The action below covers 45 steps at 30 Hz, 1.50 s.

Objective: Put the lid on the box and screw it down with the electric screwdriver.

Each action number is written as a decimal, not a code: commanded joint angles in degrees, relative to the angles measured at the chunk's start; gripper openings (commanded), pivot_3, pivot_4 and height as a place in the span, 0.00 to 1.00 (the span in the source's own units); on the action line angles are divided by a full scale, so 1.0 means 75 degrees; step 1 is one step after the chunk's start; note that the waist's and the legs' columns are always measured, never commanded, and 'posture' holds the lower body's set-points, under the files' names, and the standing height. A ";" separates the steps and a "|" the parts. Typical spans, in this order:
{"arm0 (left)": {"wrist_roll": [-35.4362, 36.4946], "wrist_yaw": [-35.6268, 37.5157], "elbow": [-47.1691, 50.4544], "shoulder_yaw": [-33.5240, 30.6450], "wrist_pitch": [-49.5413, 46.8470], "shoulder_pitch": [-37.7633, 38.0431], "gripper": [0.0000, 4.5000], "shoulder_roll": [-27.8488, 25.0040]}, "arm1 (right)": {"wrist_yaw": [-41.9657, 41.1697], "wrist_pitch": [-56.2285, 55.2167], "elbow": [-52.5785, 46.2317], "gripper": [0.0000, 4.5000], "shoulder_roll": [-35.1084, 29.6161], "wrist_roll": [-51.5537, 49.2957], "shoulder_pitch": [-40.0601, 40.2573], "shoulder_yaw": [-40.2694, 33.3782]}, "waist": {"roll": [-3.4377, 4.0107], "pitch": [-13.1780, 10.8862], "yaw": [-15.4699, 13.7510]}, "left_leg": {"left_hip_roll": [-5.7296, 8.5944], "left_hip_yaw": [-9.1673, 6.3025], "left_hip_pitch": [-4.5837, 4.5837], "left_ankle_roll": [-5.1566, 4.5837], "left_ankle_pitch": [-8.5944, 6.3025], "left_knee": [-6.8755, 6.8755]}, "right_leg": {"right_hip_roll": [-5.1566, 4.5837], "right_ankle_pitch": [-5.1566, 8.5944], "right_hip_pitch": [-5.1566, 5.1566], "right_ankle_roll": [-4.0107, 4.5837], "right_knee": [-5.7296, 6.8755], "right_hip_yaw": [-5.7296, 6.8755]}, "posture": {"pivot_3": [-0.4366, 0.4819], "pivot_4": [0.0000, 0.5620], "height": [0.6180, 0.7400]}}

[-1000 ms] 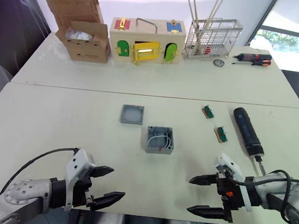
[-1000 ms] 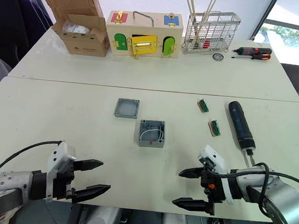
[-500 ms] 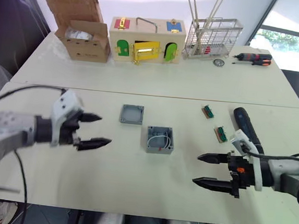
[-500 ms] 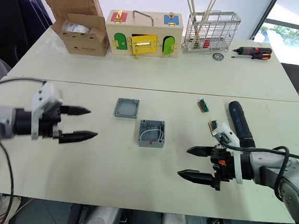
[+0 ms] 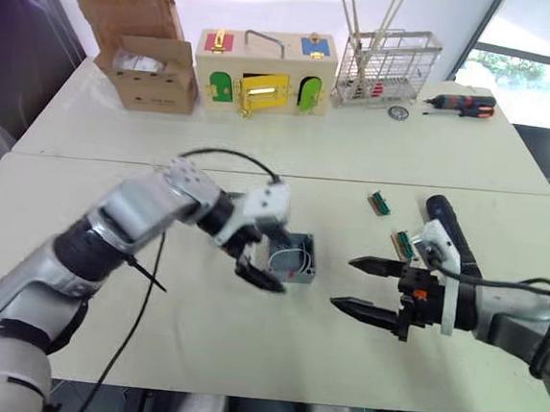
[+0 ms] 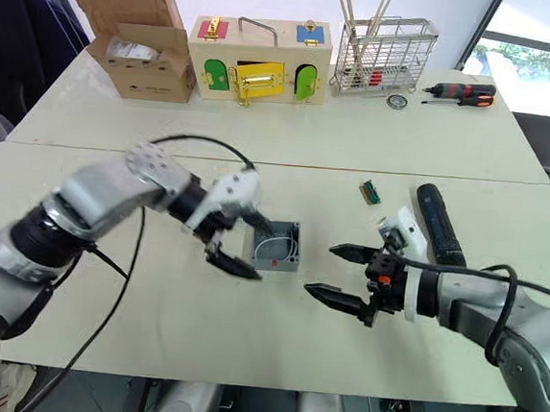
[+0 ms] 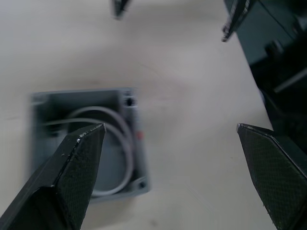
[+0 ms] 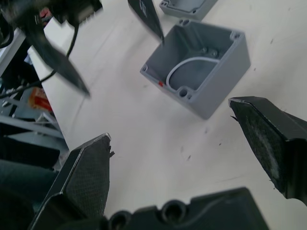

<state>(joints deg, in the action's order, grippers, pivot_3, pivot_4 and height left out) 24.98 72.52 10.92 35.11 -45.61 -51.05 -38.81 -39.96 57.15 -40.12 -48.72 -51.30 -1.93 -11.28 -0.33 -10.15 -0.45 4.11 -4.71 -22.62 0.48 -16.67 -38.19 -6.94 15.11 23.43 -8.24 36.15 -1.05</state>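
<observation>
near the middle of the front table [image 6: 148,339], the box [image 6: 278,246] sits open side up, white wires curled inside and a small red mark on the wall facing the robot. the left gripper [image 6: 243,243] hangs right at the box's left side with its two black fingers spread wide, one fingertip over the box's near-left rim and the other lower down toward the table edge; it holds nothing. the lid [image 8: 186,6] lies flat on the table just beyond the box (a corner of it peeks in at the edge of the right wrist view), apart from the box and hidden behind the left arm in the head views.

to the right of the box, the right gripper [image 6: 340,272] points at it from close by, its fingers also parted wide and empty, not touching the box. the electric screwdriver [image 5: 448,234] lies on the table behind the right wrist, partly covered by it, untouched. two small green parts [image 5: 379,203] rest nearby on the table.

along the back table stand a cardboard box [image 5: 144,48], a wooden latch box [image 5: 264,73], a wire rack [image 5: 387,67] with sticks in it, and a red-and-black screwdriver [image 5: 462,105].
</observation>
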 commanded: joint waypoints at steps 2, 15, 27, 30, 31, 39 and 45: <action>-0.0612 0.0339 -0.0242 0.0322 0.0313 -0.0296 1.00 0.0258 | 0.0672 -0.0302 -0.0600 1.00 0.0579 0.0139 0.0540 0.0286 | 0.0001 0.0001 -0.0023 | 0.0000 -0.0004 0.0003 -0.0017 -0.0008 -0.0003 | 0.0002 0.0000 -0.0001 0.0000 0.0007 0.0001 | 0.48 0.27 0.92; -0.1801 0.1027 -0.1568 0.0817 0.1099 -0.0591 0.95 0.1028 | 0.1572 -0.0949 -0.0838 1.00 0.1375 0.0652 0.1293 0.0604 | 0.0001 0.0001 -0.0036 | 0.0003 -0.0006 0.0005 -0.0019 -0.0009 -0.0008 | 0.0003 0.0000 -0.0007 -0.0001 0.0008 0.0002 | 0.48 0.27 0.92; -0.2421 0.1472 -0.2301 0.0739 0.1774 -0.0714 0.02 0.1376 | 0.1919 -0.1128 -0.0972 1.00 0.1519 0.0806 0.1571 0.0685 | 0.0001 0.0002 -0.0037 | 0.0004 -0.0007 0.0007 -0.0019 -0.0009 -0.0008 | 0.0008 0.0001 -0.0009 -0.0001 0.0008 0.0003 | 0.48 0.27 0.92; -0.2511 0.1556 -0.2473 0.0671 0.2055 -0.0743 0.02 0.1446 | 0.1916 -0.1186 -0.0949 1.00 0.1505 0.0852 0.1629 0.0691 | 0.0001 0.0002 -0.0038 | 0.0004 -0.0008 0.0008 -0.0019 -0.0009 -0.0009 | 0.0008 0.0001 -0.0010 -0.0001 0.0008 0.0003 | 0.48 0.27 0.92; -0.2538 0.1632 -0.2552 0.0625 0.2373 -0.0745 0.02 0.1460 | 0.1909 -0.1201 -0.0947 1.00 0.1491 0.0872 0.1662 0.0683 | 0.0001 0.0002 -0.0036 | 0.0004 -0.0008 0.0008 -0.0019 -0.0009 -0.0009 | 0.0008 0.0001 -0.0010 -0.0001 0.0008 0.0003 | 0.48 0.27 0.92; -0.2413 0.2650 -0.5049 0.0272 0.5951 -0.1647 0.02 0.2152 | 0.1875 -0.1351 -0.1004 1.00 0.1411 0.1030 0.1951 0.0510 | 0.0000 0.0002 -0.0044 | 0.0010 -0.0007 0.0007 -0.0020 -0.0009 -0.0017 | 0.0006 0.0001 -0.0016 -0.0001 0.0006 0.0006 | 0.48 0.27 0.92; -0.1972 0.2664 -0.6645 0.1515 0.7376 -0.2534 0.02 0.2199 | 0.2231 -0.1450 -0.1295 1.00 0.1651 0.1038 0.2300 0.0474 | 0.0000 0.0002 0.0001 | 0.0009 -0.0006 0.0007 -0.0028 -0.0014 -0.0010 | 0.0013 0.0001 -0.0005 -0.0002 0.0011 0.0006 | 0.48 0.27 0.92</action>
<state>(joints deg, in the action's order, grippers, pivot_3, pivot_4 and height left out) 7.81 92.29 -37.59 44.83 6.39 -67.44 -22.32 -24.15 47.48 -46.28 -37.14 -43.00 14.87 -6.72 -0.34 -10.13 -0.44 4.18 -4.76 -22.57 0.27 -16.77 -38.26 -6.84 15.12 23.40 -8.26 36.24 -1.01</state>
